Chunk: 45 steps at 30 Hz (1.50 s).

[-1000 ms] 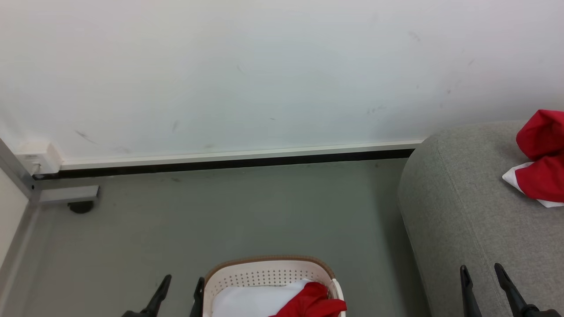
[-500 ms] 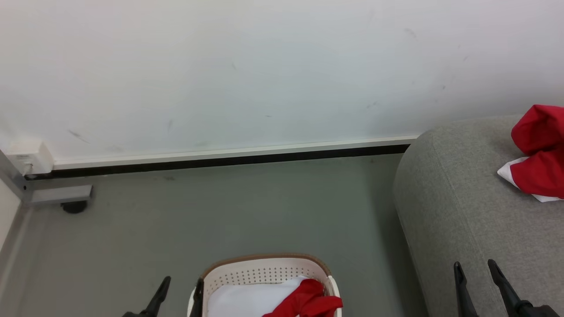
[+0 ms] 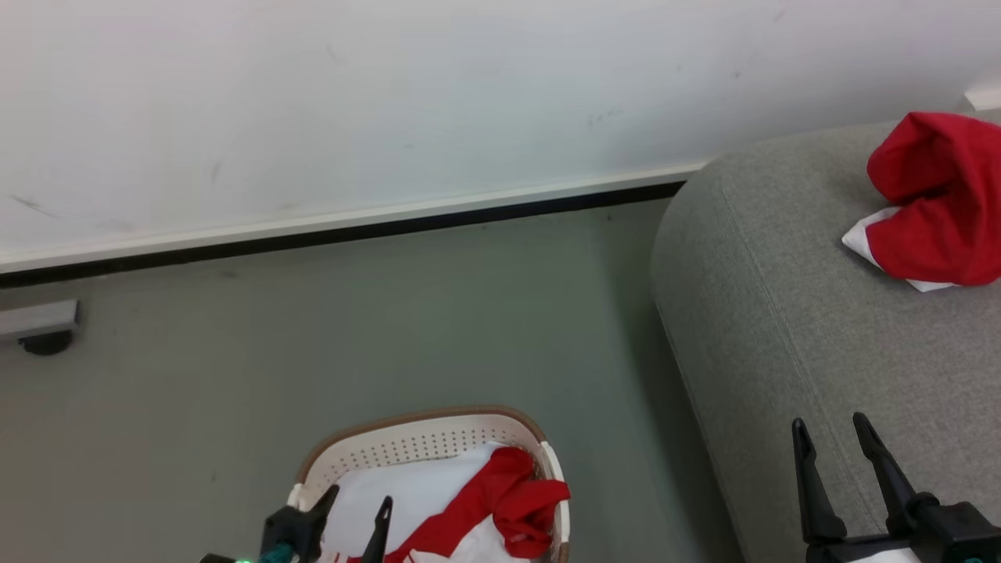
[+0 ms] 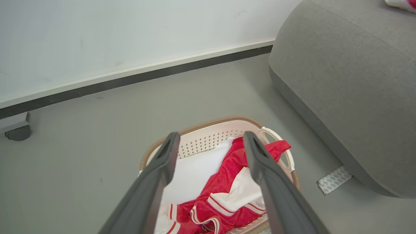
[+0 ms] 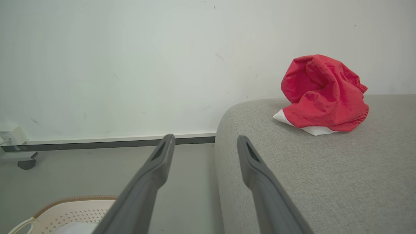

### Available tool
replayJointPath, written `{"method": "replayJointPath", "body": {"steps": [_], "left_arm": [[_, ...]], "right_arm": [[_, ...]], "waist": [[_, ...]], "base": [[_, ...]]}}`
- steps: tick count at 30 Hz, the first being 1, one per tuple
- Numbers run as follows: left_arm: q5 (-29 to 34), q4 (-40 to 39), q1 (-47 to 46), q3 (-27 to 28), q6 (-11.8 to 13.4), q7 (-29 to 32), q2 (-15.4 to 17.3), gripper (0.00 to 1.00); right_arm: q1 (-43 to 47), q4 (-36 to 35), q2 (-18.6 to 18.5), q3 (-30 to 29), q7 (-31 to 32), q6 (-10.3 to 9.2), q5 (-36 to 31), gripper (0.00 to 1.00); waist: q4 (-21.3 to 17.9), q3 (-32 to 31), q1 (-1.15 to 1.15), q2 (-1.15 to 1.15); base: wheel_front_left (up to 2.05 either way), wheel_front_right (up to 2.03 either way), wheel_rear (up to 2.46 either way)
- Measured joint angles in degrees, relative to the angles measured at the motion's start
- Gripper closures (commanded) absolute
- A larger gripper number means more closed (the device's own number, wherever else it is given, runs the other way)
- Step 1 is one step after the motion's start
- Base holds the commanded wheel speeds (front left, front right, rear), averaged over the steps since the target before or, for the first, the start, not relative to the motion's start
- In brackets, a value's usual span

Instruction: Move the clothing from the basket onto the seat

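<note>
Plain white wall (image 3: 391, 94) at the back with a dark baseboard strip (image 3: 352, 227) along the bottom, and grey floor (image 3: 430, 313) in front of it. Far left there's a grey bracket with a little dark caster (image 3: 45, 342) under it.

Next comes the left gripper (image 3: 357, 500), low in the head view. Its jaws are spread wide with nothing between them, hanging over the near end of the basket (image 3: 414, 418). The left wrist view looks forward and down at a slant past the two fingers (image 4: 156, 182) into it. The basket sits on the floor just beside the seat (image 3: 782, 313). Inside is a flat white pad (image 3: 422, 500) on the left, with the clothing (image 4: 227, 182) bunched on the right. It's red with white panels and thin stripes, and one bit drapes toward the right handle.

A small patterned grey patch (image 4: 334, 179) lies on the floor right at the sofa's base.

The right gripper (image 3: 829, 426) is over the seat's front part, jaws also wide apart and empty. Further back on the cushion, well apart from it, lies a crumpled red garment (image 5: 325, 94) with a white corner poking out underneath.
</note>
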Motion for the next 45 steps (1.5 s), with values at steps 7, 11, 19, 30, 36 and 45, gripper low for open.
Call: {"method": "replayJointPath", "body": {"steps": [7, 11, 19, 30, 36, 45], "left_arm": [[3.57, 9.36, -9.62, -4.46, -1.02, 4.52, 0.34, 0.00], [5.89, 15.80, -15.07, -6.94, -1.56, 6.78, 1.05, 0.00], [8.39, 25.76, -25.05, -12.25, -2.96, 9.12, 2.12, 0.00], [9.26, 35.23, -33.23, -21.82, -3.31, 9.95, 3.13, 0.00], [8.39, 38.05, -37.94, -25.31, -3.44, 9.39, 4.78, 0.00], [6.48, 40.39, -41.77, -24.64, -2.93, 7.01, 6.12, 1.00]], "right_arm": [[-3.09, -1.90, -0.02, 1.23, 0.00, 0.00, 1.12, 0.00], [-5.75, -3.39, -0.02, 2.56, 0.00, 0.00, 2.77, 0.00], [-11.85, -7.84, -0.03, 5.80, 0.01, 0.00, 6.36, 0.00], [-17.22, -14.68, -0.03, 6.12, 0.00, 0.00, 11.29, 0.00], [-18.16, -17.17, -0.04, 5.43, 0.00, 0.00, 12.23, 0.00], [-18.24, -17.94, -0.04, 4.69, 0.00, 0.00, 13.22, 0.00]], "waist": [[-2.55, 5.76, 0.00, 0.00], [-3.72, 10.13, 0.01, 0.00], [-6.32, 20.34, 0.01, 0.00], [-9.66, 33.29, 0.02, 0.00], [-11.05, 38.12, 0.01, 0.00], [-13.09, 42.60, 0.01, 0.00]], "base": [[0.00, 0.00, 0.00], [0.00, 0.00, 0.00], [0.00, 0.00, 0.00], [0.00, 0.00, 0.00], [0.00, 0.00, 0.00], [0.00, 0.00, 0.00]]}}
